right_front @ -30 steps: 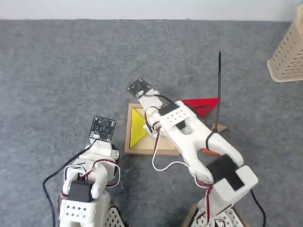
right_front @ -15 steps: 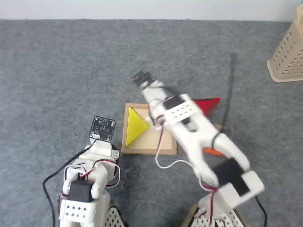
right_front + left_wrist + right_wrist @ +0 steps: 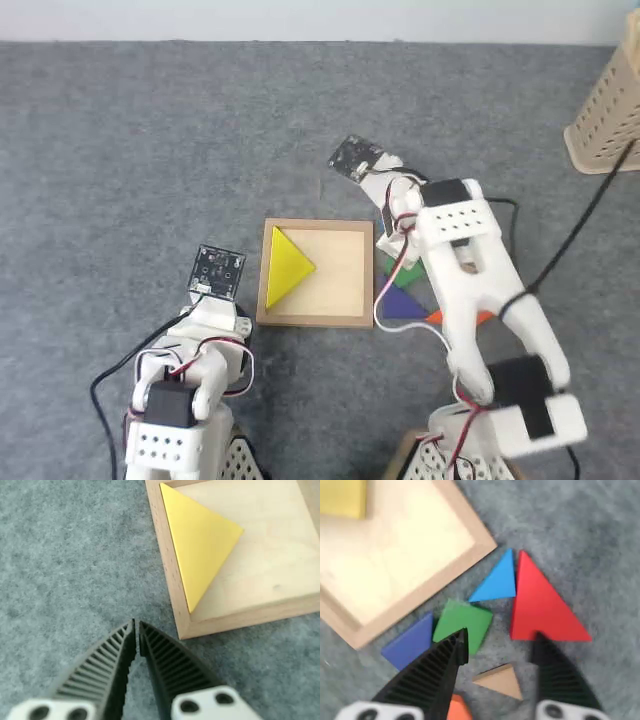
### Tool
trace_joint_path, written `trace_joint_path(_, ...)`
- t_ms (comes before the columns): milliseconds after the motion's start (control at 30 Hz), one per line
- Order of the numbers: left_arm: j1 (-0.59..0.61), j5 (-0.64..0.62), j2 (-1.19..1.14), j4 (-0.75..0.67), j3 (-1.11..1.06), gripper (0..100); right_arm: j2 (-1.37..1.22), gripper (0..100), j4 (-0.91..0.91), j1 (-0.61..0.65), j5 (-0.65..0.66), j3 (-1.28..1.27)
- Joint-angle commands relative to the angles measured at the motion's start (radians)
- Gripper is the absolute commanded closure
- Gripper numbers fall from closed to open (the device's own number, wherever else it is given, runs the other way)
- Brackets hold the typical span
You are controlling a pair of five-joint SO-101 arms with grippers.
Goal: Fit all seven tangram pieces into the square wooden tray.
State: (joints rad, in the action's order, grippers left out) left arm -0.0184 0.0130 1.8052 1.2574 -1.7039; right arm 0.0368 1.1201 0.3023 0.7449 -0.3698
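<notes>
The square wooden tray (image 3: 340,272) lies at mid table with a yellow triangle (image 3: 288,266) flat in its left part. My right gripper (image 3: 500,639) hangs open above the loose pieces just right of the tray: a red triangle (image 3: 540,610), light blue triangle (image 3: 497,582), green square (image 3: 462,625), dark blue piece (image 3: 410,642), tan triangle (image 3: 500,680) and orange piece (image 3: 457,710). Its fingers hold nothing. My left gripper (image 3: 136,625) is shut and empty over the carpet, just off the tray's (image 3: 270,570) near left corner, close to the yellow triangle (image 3: 200,535).
Grey carpet covers the table. A perforated beige holder (image 3: 610,110) stands at the far right edge. The right arm (image 3: 460,250) covers part of the piece cluster; green (image 3: 405,272), blue (image 3: 403,303) and orange (image 3: 470,318) show beside it. A cable runs right of the arm.
My right arm has swung from above the tray to the right, over the loose pieces, uncovering the tray's floor. The left arm has stayed still.
</notes>
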Motion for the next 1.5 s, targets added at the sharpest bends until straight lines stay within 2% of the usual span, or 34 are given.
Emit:
trace_joint_path(0, 0.002, -0.009, 0.02, 0.006, 0.019, 99, -0.071, 63.8, 0.004, -0.025, 0.084, 0.109)
trace_joint_path(133, 0.002, -0.009, 0.02, 0.006, 0.019, 99, -0.242, 58.0, 0.002, -0.05, 0.121, 0.198)
trace_joint_path(400, 0.002, -0.009, 0.02, 0.006, 0.019, 99, -0.433, 58.2, 0.005, -0.157, 0.187, 0.33)
trace_joint_path(533, 0.002, -0.009, 0.02, 0.006, 0.019, 99, -0.476, 58.3, 0.005, -0.166, 0.226, 0.331)
trace_joint_path(600, 0.002, -0.009, 0.02, 0.006, 0.019, 99, -0.501, 61.7, 0.005, -0.168, 0.226, 0.331)
trace_joint_path(733, 0.002, -0.009, 0.02, 0.006, 0.019, 99, -0.513, 77.3, 0.053, -0.165, 0.201, 0.344)
trace_joint_path(833, 0.002, -0.009, 0.02, 0.006, 0.019, 99, -0.519, 88.8, 0.077, -0.153, 0.106, 0.354)
trace_joint_path(933, 0.002, -0.009, 0.02, 0.006, 0.019, 99, -0.516, 94.8, 0.076, -0.147, -0.031, 0.354)
trace_joint_path(1267, 0.002, -0.009, 0.02, 0.006, 0.019, 99, -0.513, 95.4, 0.107, -0.156, -0.454, 0.486)
trace_joint_path(1467, 0.002, -0.009, 0.02, 0.006, 0.019, 99, -0.513, 95.0, 0.139, -0.199, -0.611, 0.56)
